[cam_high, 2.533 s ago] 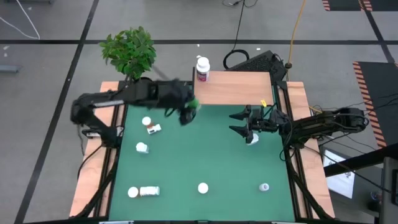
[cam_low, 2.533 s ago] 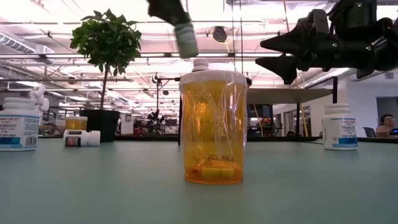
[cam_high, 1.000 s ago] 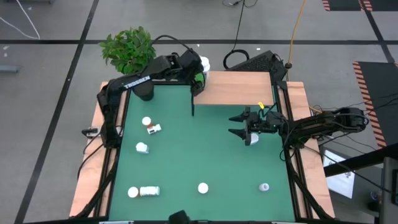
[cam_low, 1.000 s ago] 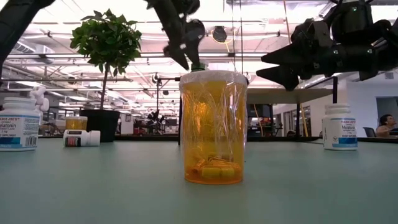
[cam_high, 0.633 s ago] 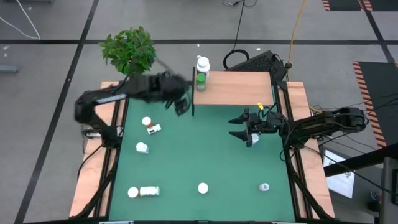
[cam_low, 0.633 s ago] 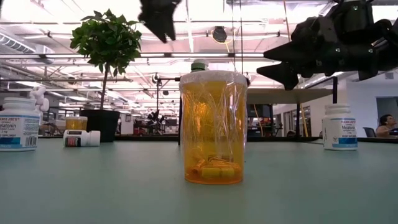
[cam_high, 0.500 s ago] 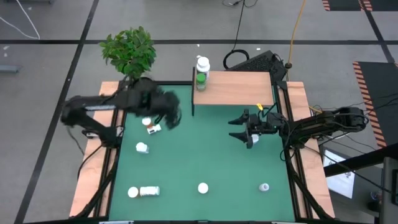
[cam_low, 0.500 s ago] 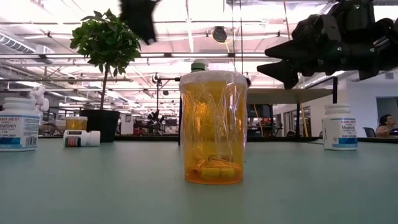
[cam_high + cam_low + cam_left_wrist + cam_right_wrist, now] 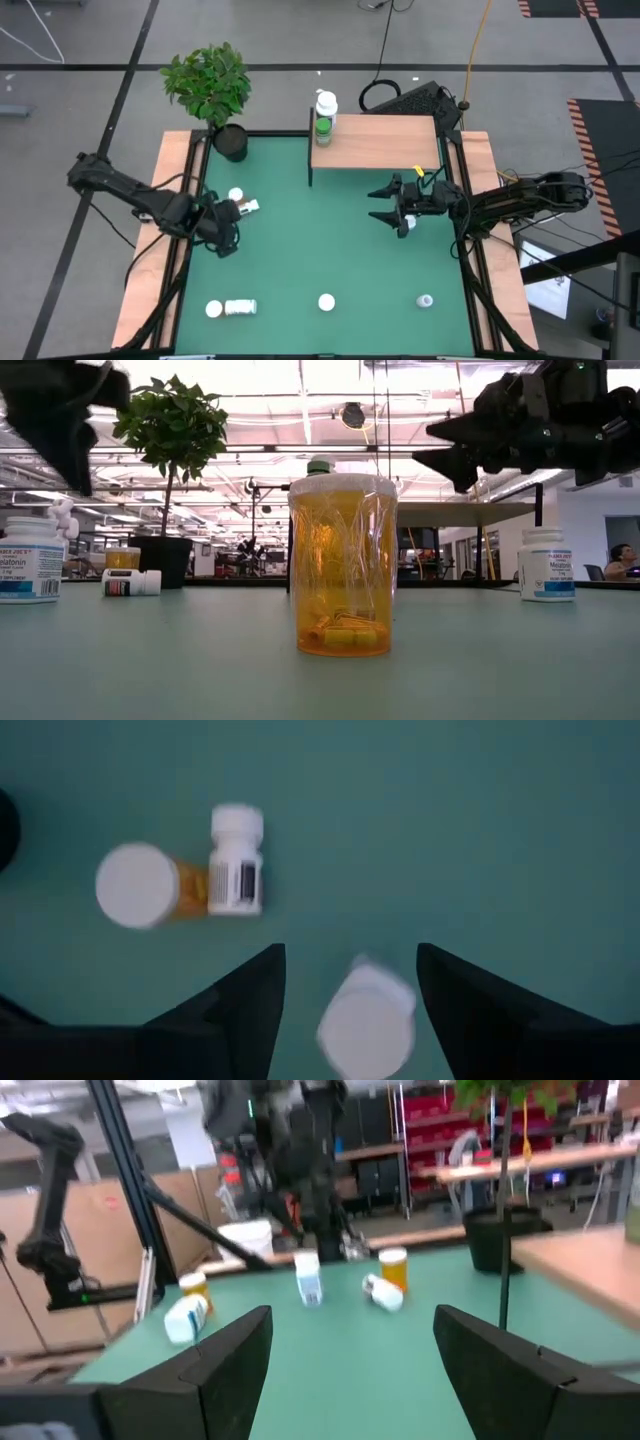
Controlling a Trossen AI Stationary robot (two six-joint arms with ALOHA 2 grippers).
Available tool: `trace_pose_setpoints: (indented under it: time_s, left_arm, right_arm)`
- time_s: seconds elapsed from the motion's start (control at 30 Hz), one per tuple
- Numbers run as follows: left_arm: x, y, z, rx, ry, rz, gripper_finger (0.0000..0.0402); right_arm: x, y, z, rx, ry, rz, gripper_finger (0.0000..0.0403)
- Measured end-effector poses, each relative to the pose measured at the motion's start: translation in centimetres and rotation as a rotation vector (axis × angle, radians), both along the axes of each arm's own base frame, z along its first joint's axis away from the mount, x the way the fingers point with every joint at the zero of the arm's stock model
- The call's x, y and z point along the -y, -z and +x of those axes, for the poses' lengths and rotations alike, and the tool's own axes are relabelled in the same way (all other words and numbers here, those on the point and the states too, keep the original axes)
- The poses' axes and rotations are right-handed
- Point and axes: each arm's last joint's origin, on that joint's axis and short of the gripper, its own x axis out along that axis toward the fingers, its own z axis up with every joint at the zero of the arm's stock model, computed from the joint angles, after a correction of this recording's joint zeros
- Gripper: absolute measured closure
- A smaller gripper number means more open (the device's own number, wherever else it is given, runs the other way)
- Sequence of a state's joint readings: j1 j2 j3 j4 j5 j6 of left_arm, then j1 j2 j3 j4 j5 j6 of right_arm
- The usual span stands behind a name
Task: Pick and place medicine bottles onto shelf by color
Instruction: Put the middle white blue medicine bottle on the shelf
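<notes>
Left claw [image 9: 222, 240] points down over the left part of the green tabletop [image 9: 320, 250], its fingers [image 9: 250, 1010] parted and straddling an upright white-capped bottle [image 9: 367, 1025] without touching it. Just beyond lie a small white bottle on its side [image 9: 236, 860] and an amber vial with a round white cap [image 9: 137, 886]. Right claw [image 9: 385, 205] hangs released and empty, level, before the wooden shelf [image 9: 375, 142]. At the shelf's left end stand a green-capped bottle [image 9: 323, 128] and a white bottle [image 9: 326, 103]. A ribbed translucent amber vial [image 9: 343, 565] stands nearest the low camera.

Two bottles [image 9: 324, 116] on shelf [image 9: 378, 141] corner; plant [image 9: 208, 84] left.
</notes>
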State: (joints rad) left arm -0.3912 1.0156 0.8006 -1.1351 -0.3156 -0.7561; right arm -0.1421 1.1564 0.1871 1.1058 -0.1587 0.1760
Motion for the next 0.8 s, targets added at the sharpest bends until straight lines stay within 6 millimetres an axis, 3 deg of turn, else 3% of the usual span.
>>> trace_pose_setpoints:
  time_s: [0.27,0.57,0.8]
  left_arm:
    - [0.4,2.3,-0.9,-0.061,0.060,-0.013,0.0158]
    - [0.6,2.5,-1.0,-0.105,0.140,-0.065,0.0092]
    - [0.5,3.1,-1.2,-0.135,0.167,-0.070,0.0110]
  right_arm:
    - [0.0,-0.6,-0.1,0.064,0.001,0.000,0.0129]
    - [0.3,-0.9,0.1,0.070,0.016,-0.015,0.0129]
    - [0.3,-0.9,0.2,0.063,0.016,-0.014,0.0129]
